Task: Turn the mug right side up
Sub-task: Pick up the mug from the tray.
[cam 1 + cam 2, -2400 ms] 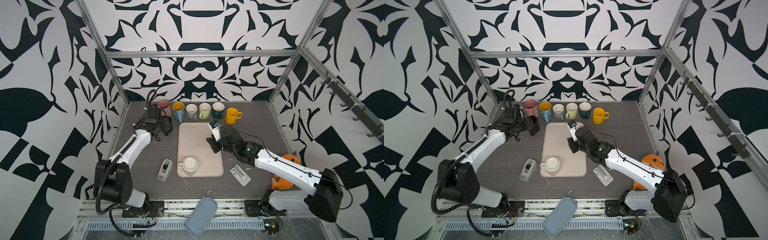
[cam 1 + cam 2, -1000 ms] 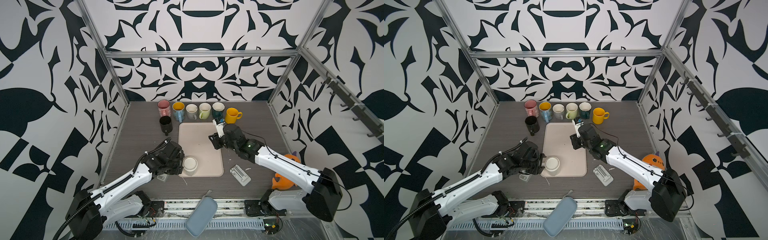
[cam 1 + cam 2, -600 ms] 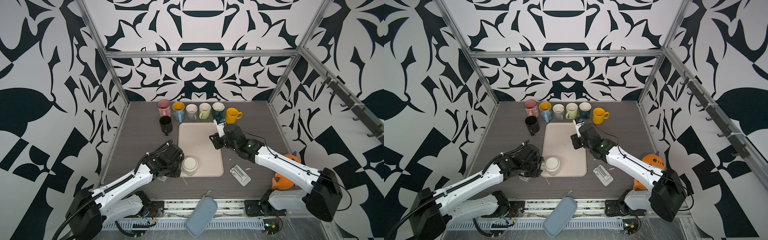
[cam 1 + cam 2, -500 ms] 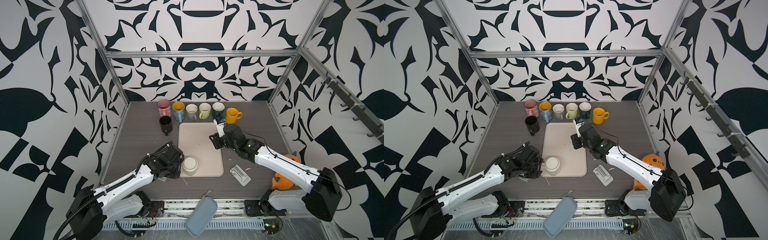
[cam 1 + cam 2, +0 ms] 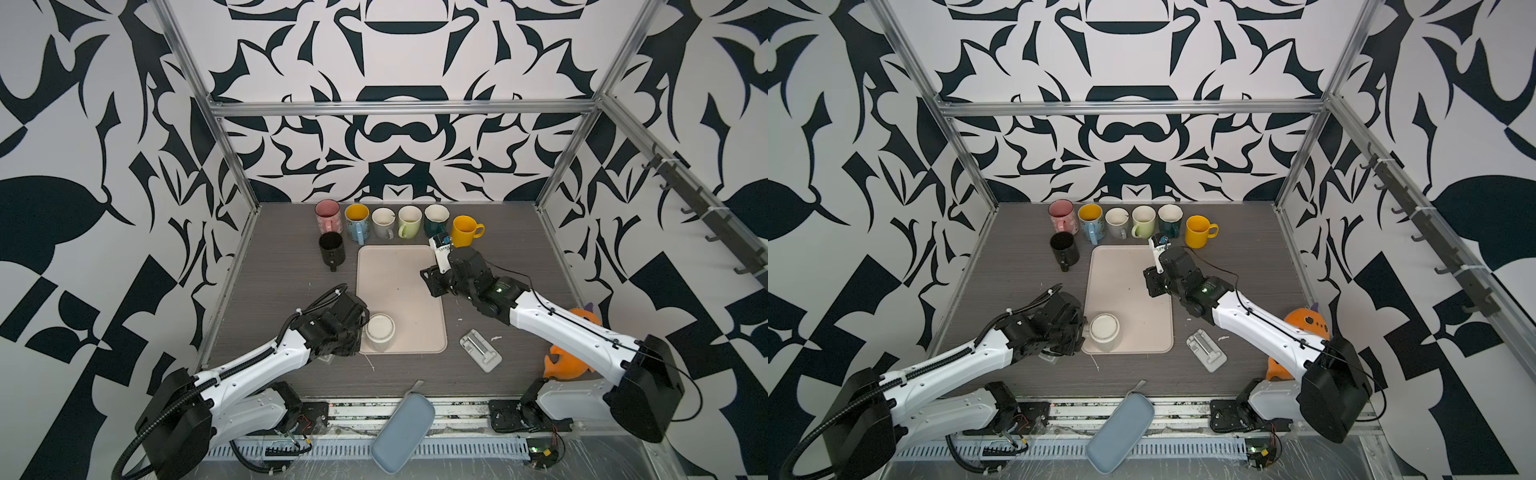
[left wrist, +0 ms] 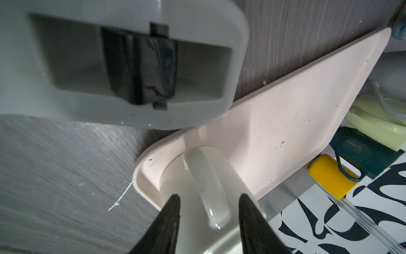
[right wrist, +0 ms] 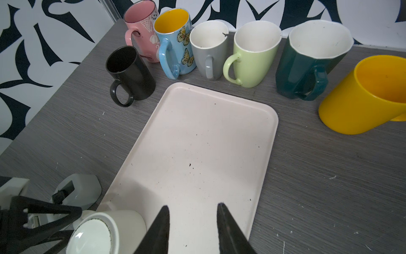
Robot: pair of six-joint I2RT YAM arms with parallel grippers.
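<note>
A cream mug (image 5: 379, 332) (image 5: 1104, 332) stands upside down, base up, on the near left corner of the pale pink tray (image 5: 399, 282) (image 5: 1125, 278). Its handle (image 6: 206, 182) points left, off the tray's edge. My left gripper (image 5: 360, 328) (image 6: 209, 195) is open. One black finger lies on each side of that handle, with a gap on both sides. My right gripper (image 5: 431, 283) (image 7: 193, 206) hovers open over the tray's right side with nothing between its fingers. The right wrist view shows the mug (image 7: 98, 233) and the left gripper's fingers beside it.
Several upright mugs line the back: pink (image 5: 327, 215), blue (image 5: 356, 222), grey (image 5: 382, 222), green (image 5: 409, 220), teal (image 5: 435, 219), yellow (image 5: 464, 230), with a black one (image 5: 331, 248) in front. Grey plastic holders lie beside the tray (image 5: 480, 350) (image 6: 109, 61). An orange toy (image 5: 569, 361) sits right.
My left arm came from the black mug at the back to the cream mug, then edged onto its handle while its jaws narrowed. The right arm drew back slightly, then held still.
</note>
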